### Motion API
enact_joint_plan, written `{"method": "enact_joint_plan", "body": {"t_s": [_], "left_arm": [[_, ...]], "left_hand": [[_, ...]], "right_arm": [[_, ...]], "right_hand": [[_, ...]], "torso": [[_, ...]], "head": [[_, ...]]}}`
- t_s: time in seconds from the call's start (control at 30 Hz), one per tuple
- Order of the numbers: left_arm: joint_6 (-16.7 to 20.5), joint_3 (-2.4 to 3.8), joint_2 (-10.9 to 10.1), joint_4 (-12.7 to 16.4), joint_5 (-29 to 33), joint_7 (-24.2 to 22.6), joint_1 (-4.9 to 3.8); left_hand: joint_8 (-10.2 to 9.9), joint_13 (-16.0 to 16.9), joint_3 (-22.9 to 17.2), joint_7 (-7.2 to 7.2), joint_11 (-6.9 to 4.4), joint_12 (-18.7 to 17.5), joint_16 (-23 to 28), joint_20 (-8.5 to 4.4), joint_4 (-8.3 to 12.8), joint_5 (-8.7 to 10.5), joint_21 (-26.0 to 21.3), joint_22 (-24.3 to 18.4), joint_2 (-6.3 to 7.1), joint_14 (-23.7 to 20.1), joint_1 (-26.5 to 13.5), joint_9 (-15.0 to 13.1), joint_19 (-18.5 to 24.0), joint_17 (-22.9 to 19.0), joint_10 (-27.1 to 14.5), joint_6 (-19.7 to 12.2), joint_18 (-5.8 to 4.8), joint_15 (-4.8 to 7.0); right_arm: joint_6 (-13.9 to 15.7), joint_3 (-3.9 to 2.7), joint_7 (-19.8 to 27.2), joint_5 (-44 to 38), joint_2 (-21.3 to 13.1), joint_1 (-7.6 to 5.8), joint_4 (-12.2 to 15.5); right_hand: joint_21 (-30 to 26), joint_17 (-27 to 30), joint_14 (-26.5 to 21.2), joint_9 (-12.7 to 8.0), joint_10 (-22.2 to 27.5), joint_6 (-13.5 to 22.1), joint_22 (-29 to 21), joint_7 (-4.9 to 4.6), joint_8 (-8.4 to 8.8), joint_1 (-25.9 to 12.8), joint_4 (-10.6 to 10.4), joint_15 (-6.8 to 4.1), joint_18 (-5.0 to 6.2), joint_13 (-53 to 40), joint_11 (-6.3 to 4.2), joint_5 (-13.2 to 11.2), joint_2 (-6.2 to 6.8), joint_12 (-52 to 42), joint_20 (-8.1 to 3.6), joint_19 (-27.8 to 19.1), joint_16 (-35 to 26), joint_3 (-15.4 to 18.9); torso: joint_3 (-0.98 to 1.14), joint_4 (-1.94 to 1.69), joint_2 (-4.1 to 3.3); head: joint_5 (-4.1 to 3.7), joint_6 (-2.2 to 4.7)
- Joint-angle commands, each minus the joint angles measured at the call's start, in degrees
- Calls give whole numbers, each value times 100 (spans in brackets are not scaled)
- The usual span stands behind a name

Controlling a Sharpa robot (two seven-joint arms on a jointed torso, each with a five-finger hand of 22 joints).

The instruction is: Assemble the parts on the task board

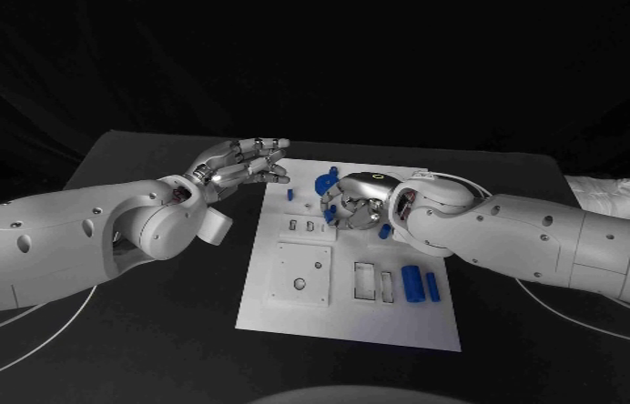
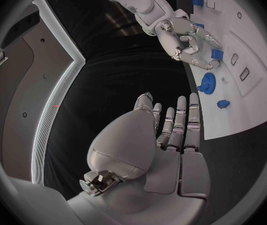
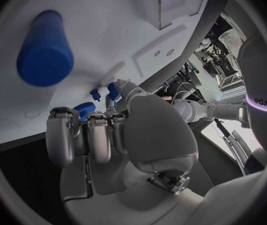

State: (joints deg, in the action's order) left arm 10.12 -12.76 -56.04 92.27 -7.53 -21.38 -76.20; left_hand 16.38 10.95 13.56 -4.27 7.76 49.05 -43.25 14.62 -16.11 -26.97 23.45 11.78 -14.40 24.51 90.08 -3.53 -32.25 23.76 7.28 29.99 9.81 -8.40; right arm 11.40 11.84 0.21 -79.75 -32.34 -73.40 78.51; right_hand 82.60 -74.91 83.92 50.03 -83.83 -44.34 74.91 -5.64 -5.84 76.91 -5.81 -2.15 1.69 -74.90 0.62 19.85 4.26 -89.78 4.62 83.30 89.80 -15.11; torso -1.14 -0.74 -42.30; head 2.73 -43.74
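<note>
Right hand (image 1: 352, 206) pinches a small blue block (image 2: 217, 54) above the task board (image 1: 344, 313); left hand (image 1: 243, 164) hovers empty, fingers spread.

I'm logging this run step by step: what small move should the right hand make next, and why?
Probably lower the right hand toward the task board and seat its small blue part in a slot. The left wrist view shows that part pinched in its fingers just above the board. The left hand hovers open beside the board, holding nothing.
</note>
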Motion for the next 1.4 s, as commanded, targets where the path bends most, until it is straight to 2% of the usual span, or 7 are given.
{"method": "enact_joint_plan", "body": {"t_s": [0.03,0.53,0.8,1.03,1.2,1.3,1.4], "left_arm": [[-82,4,9,12,-18,-36,-2],[-83,4,15,7,-18,-35,-2],[-69,4,13,10,-18,-40,-2],[-58,4,18,-3,-18,-49,-2],[28,4,37,-21,-35,-64,-2],[212,4,49,-26,-154,-112,-2],[361,5,49,-23,-346,-149,-2]], "left_hand": [[-5,-5,-34,22,29,9,12,28,7,-21,-29,-5,1,8,53,-3,13,-5,22,-2,33,-34],[-5,-5,-34,22,29,9,12,28,7,-21,-29,-5,1,8,53,-3,13,-5,22,-2,33,-34],[-5,-5,-34,22,29,9,12,28,7,-21,-29,-5,1,8,53,-3,13,-5,22,-2,33,-34],[-9,-10,-37,15,16,3,16,27,11,-18,-31,-4,18,3,66,-2,14,-9,18,-8,35,-31],[-29,-13,-33,15,32,3,7,27,10,10,-32,-3,47,12,74,2,13,-9,21,-45,36,-29],[-37,-14,-29,-21,152,37,-261,-17,-27,177,60,50,107,206,83,-4,-124,112,89,-123,49,23],[-11,-1,-19,-63,171,78,-466,-52,-30,317,128,92,157,257,91,-7,-195,236,161,-154,43,52]], "right_arm": [[-121,0,49,-108,2,4,-5],[-135,0,53,-142,-4,5,-7],[212,0,194,-152,-34,4,-15],[856,-1,563,66,-75,-9,-13],[1218,-1,830,437,-120,-49,20],[1440,-2,1004,600,-172,-98,56],[1668,-3,1185,839,-264,-171,124]], "right_hand": [[-34,-1509,608,-74,-617,71,1217,-4,89,-33,20,54,50,-1510,43,-117,16,-22,30,-7,20,33],[-51,-1509,608,-214,-617,130,1213,-3,204,-52,24,60,54,-1510,43,-287,21,-22,33,-16,20,52],[-174,-1509,608,-1139,-617,1321,1175,138,230,-227,-103,-11,83,-1510,-54,-1173,35,-22,-5,-107,20,331],[-171,-1509,608,-1683,-617,1367,1182,455,220,-380,-408,-120,81,-1510,-201,-1585,72,-22,-130,-91,20,641],[-182,-1509,608,-1900,-617,1381,1180,372,220,-499,-761,-137,79,-1510,-209,-1700,238,-22,-151,-101,20,824],[-193,-1509,608,-1987,-617,1334,1177,286,203,-594,-1066,-121,81,-1510,-179,-1701,364,-22,-151,-114,20,931],[-207,-1509,608,-2047,-617,1258,1172,220,190,-801,-1101,-86,82,-1510,-129,-1707,238,-22,-129,-131,20,1077]], "torso": [[1,1,0],[-1,-1,1],[1,-1,2],[1,2,1],[-1,-1,2],[-1,2,-1],[0,-5,5]], "head": [[2,-5],[-8,-17],[-2,-7],[-1,-10],[-12,-7],[-18,5],[-10,3]]}}
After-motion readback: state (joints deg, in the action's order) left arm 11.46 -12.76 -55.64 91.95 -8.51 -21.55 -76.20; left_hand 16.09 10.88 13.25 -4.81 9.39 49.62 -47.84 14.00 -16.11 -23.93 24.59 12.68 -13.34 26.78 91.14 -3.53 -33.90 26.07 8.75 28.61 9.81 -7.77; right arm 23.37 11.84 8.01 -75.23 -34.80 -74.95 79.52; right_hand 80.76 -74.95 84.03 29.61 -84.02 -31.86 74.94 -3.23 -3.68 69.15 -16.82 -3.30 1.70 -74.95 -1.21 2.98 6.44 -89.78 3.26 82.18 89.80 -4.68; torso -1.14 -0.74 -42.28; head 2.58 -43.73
